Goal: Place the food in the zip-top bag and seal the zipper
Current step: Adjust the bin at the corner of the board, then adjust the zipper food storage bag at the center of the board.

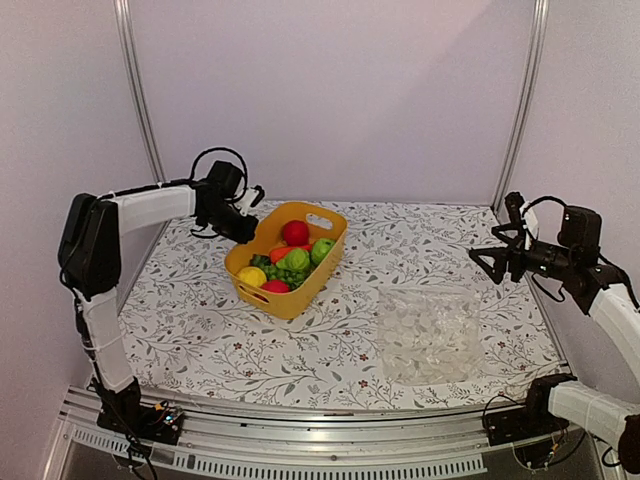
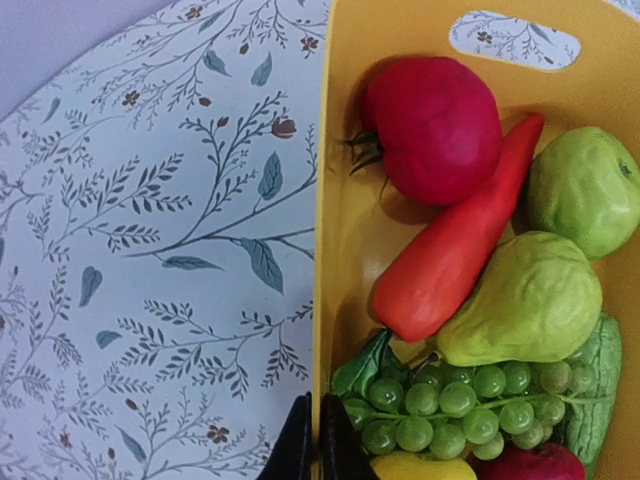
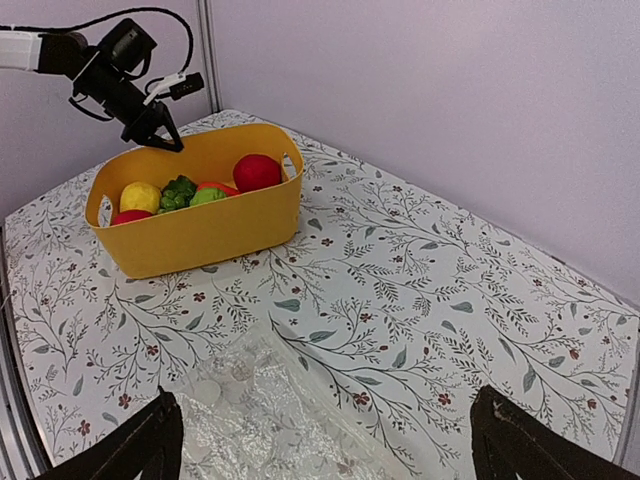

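The food lies in a yellow basket at the table's back left: a red tomato, a red chili, green fruits, green grapes, leafy greens, a yellow fruit. My left gripper is shut on the basket's left wall, one finger inside and one outside. The zip-top bag lies flat and empty at the front right. Its zipper cannot be made out. My right gripper is open and empty, hovering above the bag's far edge.
The basket has handle cutouts in its end walls. Metal frame posts stand at the back corners and a rail runs along the near edge. Flowered cloth lies between basket and bag.
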